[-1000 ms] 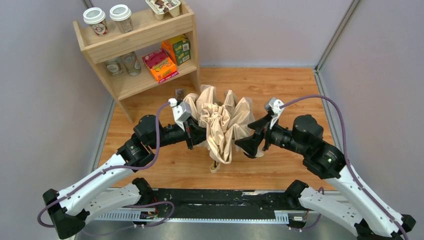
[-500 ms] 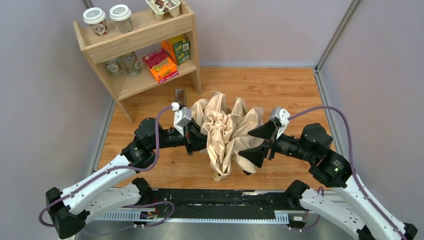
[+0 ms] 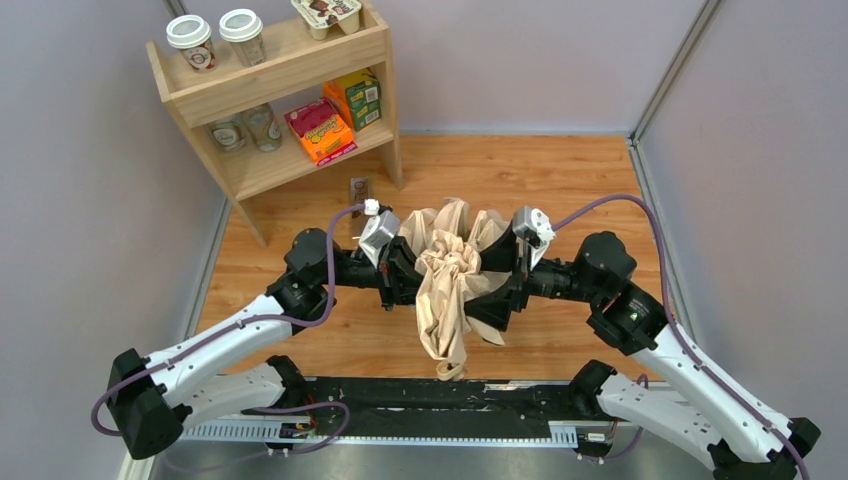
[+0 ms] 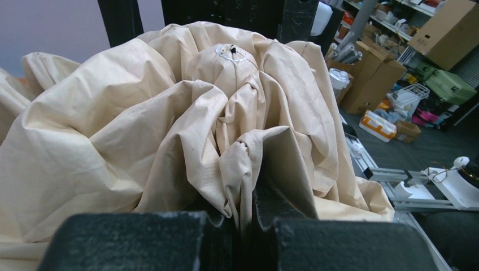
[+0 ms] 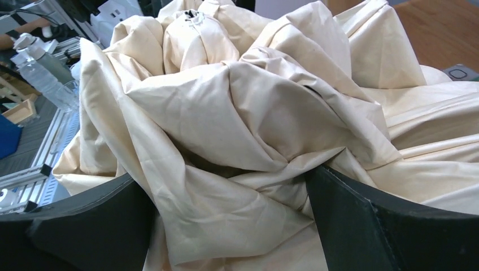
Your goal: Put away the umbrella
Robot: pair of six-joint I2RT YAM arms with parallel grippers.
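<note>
The umbrella point(image 3: 449, 272) is a crumpled bundle of pale beige canopy between my two grippers at the table's middle. Its lower end with the light handle point(image 3: 451, 371) points to the near edge. My left gripper point(image 3: 403, 272) is at the bundle's left side. In the left wrist view it point(image 4: 247, 217) is shut on a fold of the canopy point(image 4: 169, 113). My right gripper point(image 3: 500, 283) is at the bundle's right side. In the right wrist view it point(image 5: 231, 226) is open, with its fingers point(image 5: 384, 226) wide apart on either side of the canopy fabric point(image 5: 237, 113). The shaft is hidden.
A wooden shelf point(image 3: 290, 160) stands at the back left with paper cups point(image 3: 192, 42), jars and colourful boxes point(image 3: 322, 128). A small dark object point(image 3: 358, 187) lies on the table by the shelf's foot. Grey walls close in left, right and back. A black rail point(image 3: 440, 395) runs along the near edge.
The right gripper has moved left and now straddles the canopy. The left gripper has moved right with its fold. The umbrella has been squeezed narrower and shifted toward the near edge.
</note>
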